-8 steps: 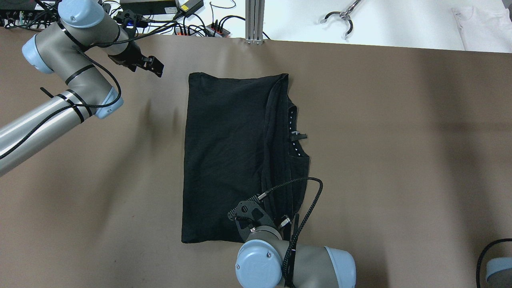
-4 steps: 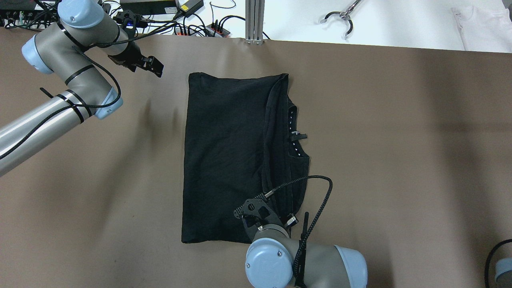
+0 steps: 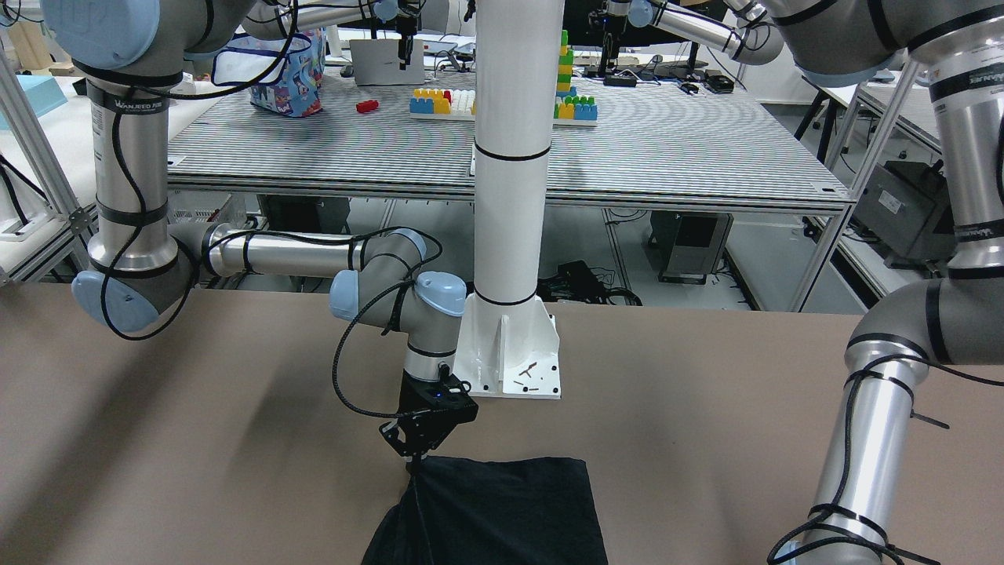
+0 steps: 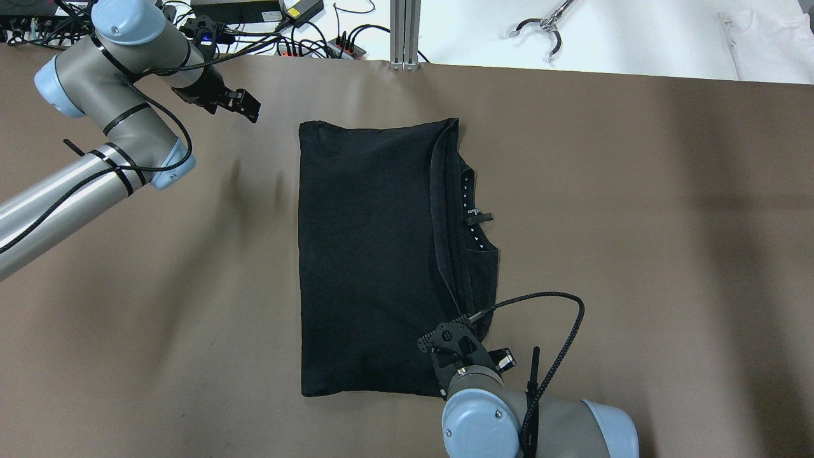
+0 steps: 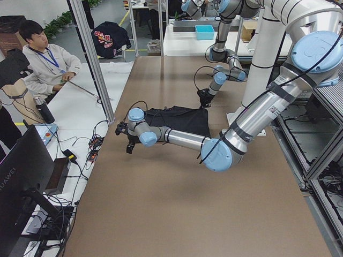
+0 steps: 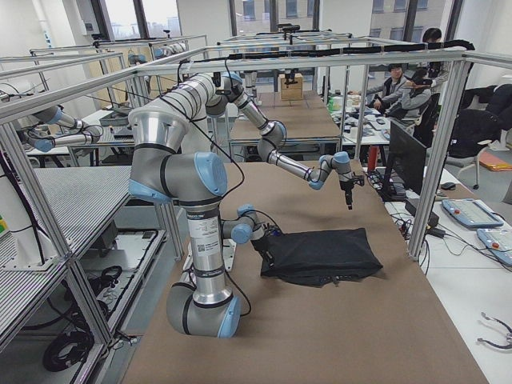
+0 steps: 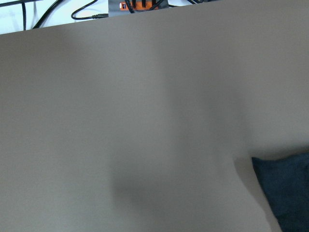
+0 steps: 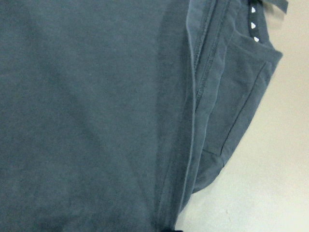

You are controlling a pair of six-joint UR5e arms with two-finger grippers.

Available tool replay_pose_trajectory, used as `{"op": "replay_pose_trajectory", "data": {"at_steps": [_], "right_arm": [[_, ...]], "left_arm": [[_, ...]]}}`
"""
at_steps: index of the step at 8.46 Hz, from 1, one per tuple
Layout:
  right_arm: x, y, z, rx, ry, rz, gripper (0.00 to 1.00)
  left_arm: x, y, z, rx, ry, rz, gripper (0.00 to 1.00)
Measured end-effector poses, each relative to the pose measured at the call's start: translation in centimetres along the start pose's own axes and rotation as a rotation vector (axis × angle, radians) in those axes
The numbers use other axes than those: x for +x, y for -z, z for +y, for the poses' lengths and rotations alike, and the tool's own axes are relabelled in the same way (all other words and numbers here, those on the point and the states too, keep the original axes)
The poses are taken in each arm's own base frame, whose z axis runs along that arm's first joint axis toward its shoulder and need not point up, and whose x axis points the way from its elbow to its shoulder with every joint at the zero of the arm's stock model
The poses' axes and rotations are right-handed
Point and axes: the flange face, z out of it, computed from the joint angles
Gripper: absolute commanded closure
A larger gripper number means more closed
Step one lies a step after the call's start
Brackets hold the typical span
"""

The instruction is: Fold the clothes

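Observation:
The black garment [image 4: 369,254] lies folded in a tall rectangle at the middle of the brown table, with its collar and label showing along the right edge. It also shows in the front view [image 3: 502,510] and fills the right wrist view [image 8: 96,121]. My right gripper [image 4: 466,332] is at the garment's near right corner and is shut on the fabric, which rises to a peak at the gripper in the front view [image 3: 413,463]. My left gripper [image 4: 248,111] hangs above bare table, far left of the garment; it looks open and holds nothing. One garment corner shows in the left wrist view [image 7: 285,193].
The white pillar's base plate [image 3: 510,365] stands on the table's robot side, close behind my right gripper. Cables and a power strip [image 4: 305,44], an aluminium post [image 4: 405,32], metal tongs [image 4: 540,28] and a white cloth [image 4: 769,41] lie beyond the far edge. An operator [image 5: 48,64] sits there.
My right gripper has moved right and toward the near edge, pulling the garment's near part rightward; the folded hem now lies straighter. My left arm has not moved.

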Motion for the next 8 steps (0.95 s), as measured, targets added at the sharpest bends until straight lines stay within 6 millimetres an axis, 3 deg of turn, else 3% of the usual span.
{"op": "replay_pose_trajectory", "data": {"at_steps": [2,4,5,8], "right_arm": [[-0.1,-1.0,3.0,-0.012,-0.130,-0.020,0.36],[-0.3,-0.3,3.2,0.007,-0.198,-0.072,0.17],[0.1,0.9,1.8,0.032,-0.223,-0.103,0.11],[3.8,3.2,-5.7,0.113,-0.245,-0.122,0.09]], "left_arm": [[0.0,0.0,0.0,0.001,-0.001,0.001,0.00],[0.0,0.0,0.0,0.001,-0.001,0.001,0.00],[0.0,0.0,0.0,0.001,-0.001,0.001,0.00],[0.1,0.1,-0.1,0.002,-0.001,0.001,0.00]]}}
